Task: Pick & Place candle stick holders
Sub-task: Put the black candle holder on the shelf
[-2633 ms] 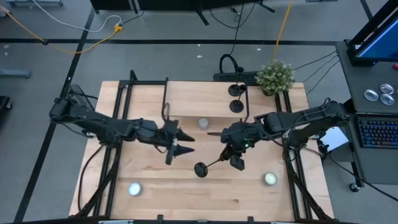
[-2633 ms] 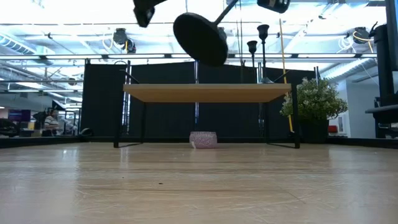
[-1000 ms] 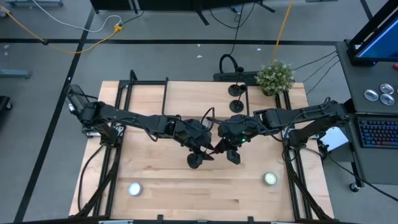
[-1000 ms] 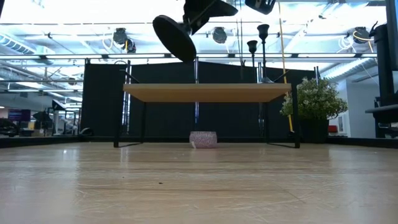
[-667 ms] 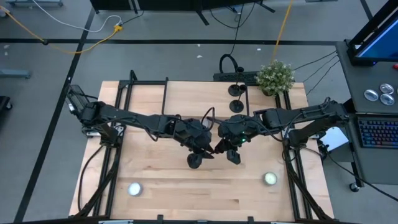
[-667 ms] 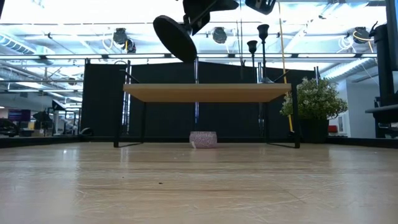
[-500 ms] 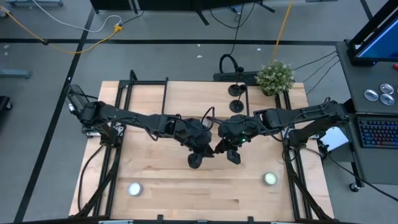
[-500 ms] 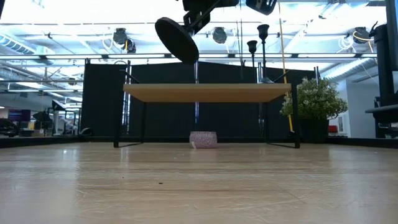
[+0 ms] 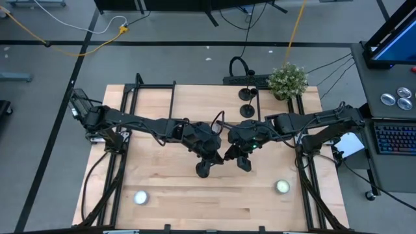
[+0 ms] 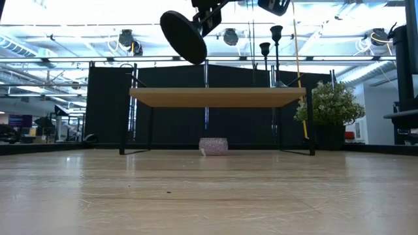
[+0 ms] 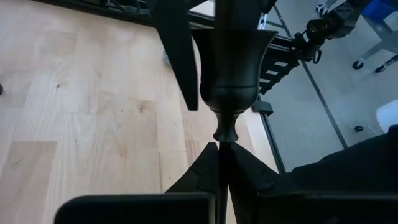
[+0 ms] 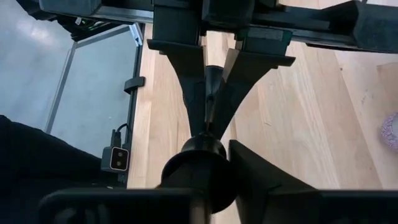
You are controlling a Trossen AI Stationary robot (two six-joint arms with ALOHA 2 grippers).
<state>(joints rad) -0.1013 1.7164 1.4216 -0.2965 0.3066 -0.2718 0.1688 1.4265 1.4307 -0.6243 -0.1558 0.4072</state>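
Your black metal candle stick holder hangs mid-table, its stem clenched by the left gripper; at three o'clock, the right gripper looks parted around its cup. An early release could drop it.

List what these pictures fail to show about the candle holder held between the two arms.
- High view: the left gripper, shut on the candle holder, meets the right gripper; the wrists above hide the stem and cup.
- Low view: the top edge cuts off both grippers; only the holder's round base shows.
- Left wrist view: the holder's base is out of frame.
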